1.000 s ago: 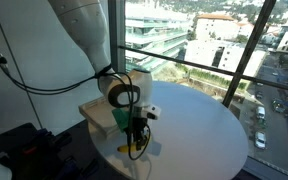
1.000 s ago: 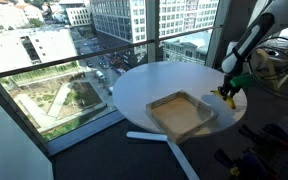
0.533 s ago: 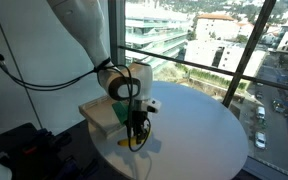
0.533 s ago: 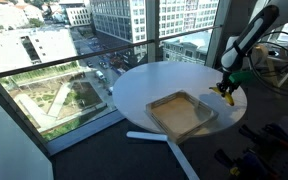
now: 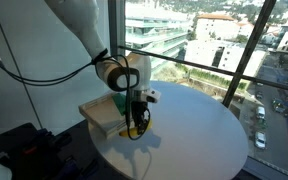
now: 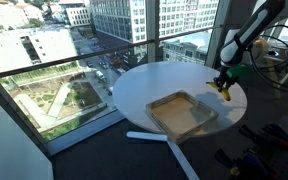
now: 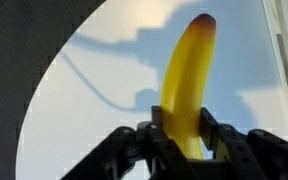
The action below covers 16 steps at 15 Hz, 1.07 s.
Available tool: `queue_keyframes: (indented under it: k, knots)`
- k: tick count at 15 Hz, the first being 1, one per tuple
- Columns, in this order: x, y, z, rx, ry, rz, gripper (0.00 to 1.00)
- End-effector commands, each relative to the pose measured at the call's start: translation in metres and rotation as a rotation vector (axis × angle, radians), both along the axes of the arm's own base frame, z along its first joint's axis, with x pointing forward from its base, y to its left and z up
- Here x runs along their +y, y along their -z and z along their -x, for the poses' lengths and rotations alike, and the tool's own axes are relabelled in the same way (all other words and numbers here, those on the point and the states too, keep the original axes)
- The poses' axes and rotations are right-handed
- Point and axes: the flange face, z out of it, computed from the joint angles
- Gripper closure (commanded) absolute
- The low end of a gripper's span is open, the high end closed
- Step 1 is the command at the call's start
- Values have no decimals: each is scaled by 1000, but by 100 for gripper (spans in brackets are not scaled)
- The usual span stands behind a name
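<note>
Closest in, on the wrist view, the claw (image 7: 184, 138) is shut hard on a yellow curved banana with a brown tip (image 7: 189, 75). The black fingers (image 7: 213, 135) pinch it from both sides, and the fruit runs up from them toward 12 o'clock. Behind it lies the white round surface (image 7: 104, 90), streaked with the arm's shadow.

Out to an exterior view: the claw (image 6: 222, 84) hangs over the 3 o'clock rim of the surface (image 6: 149, 85), with the banana (image 6: 225, 90) dangling beneath it and looking just clear of the top. A shallow square wooden tray (image 6: 181, 112) sits at 7 o'clock of the claw, near but apart.

In an exterior view from the opposite side, the claw (image 5: 136, 122) points straight down and the banana (image 5: 134, 131) lies roughly level in its grip. The tray (image 5: 96, 113) is close by at 9 o'clock. Farthest off, beyond the window glass (image 5: 209, 40), stand city buildings (image 5: 219, 25).
</note>
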Motion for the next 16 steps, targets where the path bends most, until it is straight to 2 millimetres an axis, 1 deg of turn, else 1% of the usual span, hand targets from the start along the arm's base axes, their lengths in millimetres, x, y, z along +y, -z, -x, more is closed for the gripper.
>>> queue_keyframes:
  k: [1, 7, 16]
  knots:
    - [10, -21, 3, -1, 22, -9, 85]
    - [20, -37, 2, 8, 33, -12, 85]
    - [35, -54, 10, 48, 62, -14, 85]
